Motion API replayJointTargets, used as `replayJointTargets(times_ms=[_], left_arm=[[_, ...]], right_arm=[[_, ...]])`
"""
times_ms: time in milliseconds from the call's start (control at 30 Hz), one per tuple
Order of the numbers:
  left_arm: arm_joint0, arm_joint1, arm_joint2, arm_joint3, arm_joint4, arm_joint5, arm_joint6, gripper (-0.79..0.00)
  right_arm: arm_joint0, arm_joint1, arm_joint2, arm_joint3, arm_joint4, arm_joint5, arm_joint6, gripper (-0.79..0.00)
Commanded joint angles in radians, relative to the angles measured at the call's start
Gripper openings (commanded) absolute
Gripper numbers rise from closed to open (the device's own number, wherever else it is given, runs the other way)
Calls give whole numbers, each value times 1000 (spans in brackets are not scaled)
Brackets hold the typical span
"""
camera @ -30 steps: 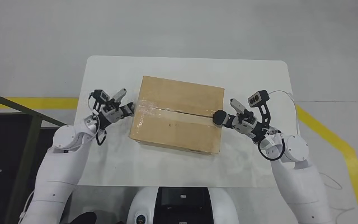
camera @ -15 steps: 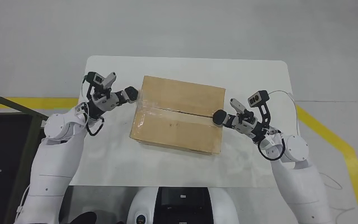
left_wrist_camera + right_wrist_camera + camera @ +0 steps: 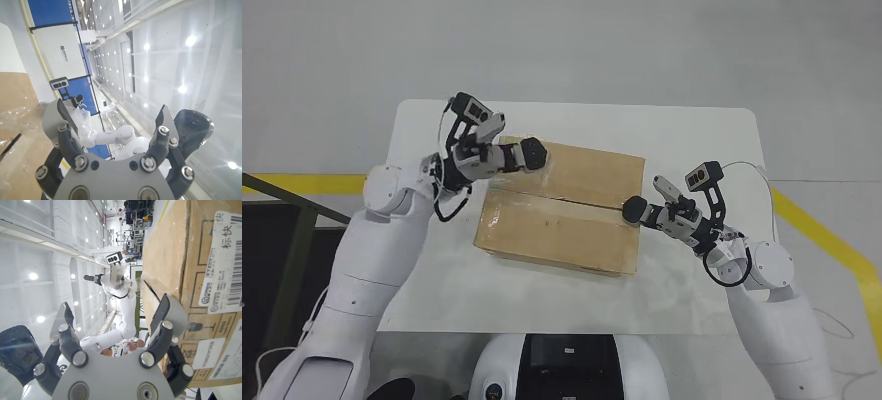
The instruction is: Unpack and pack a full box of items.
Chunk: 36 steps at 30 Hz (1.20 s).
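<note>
A closed brown cardboard box (image 3: 562, 205) stands mid-table, with clear tape (image 3: 500, 192) crinkled at the left end of its top seam. My left gripper (image 3: 529, 155) hovers over the box's far left corner. Its fingers are open in the left wrist view (image 3: 113, 117), and a scrap of clear tape (image 3: 82, 116) clings to one finger. The box (image 3: 17, 106) lies beside that finger. My right gripper (image 3: 634, 211) sits at the right end of the seam. It is open (image 3: 113, 311), one finger (image 3: 163, 311) against the box's (image 3: 166, 256) edge.
The white table (image 3: 702, 140) has bare room on all sides of the box. Shipping labels (image 3: 225, 272) cover the box's right side. A yellow floor line (image 3: 822, 240) runs past the table's right side, and a dark frame (image 3: 282, 200) stands to its left.
My left arm has swung from the box's left side, up and inward, to above its far left corner. The right arm and the box have stayed put.
</note>
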Motion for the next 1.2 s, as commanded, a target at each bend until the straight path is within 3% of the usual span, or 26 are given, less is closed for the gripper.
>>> replayJointTargets(times_ms=[0, 167, 567, 1167], left_arm=[[-15, -13, 46, -9, -34, -7, -11, 0], [-24, -28, 68, -25, -79, -70, -42, 0], [3, -16, -53, -6, -105, -75, -64, 0], [-149, -84, 98, 4, -175, -146, -65, 0]], right_arm=[[0, 0, 0, 0, 0, 0, 0, 0], [0, 0, 0, 0, 0, 0, 0, 0], [0, 0, 0, 0, 0, 0, 0, 0], [0, 0, 0, 0, 0, 0, 0, 0]])
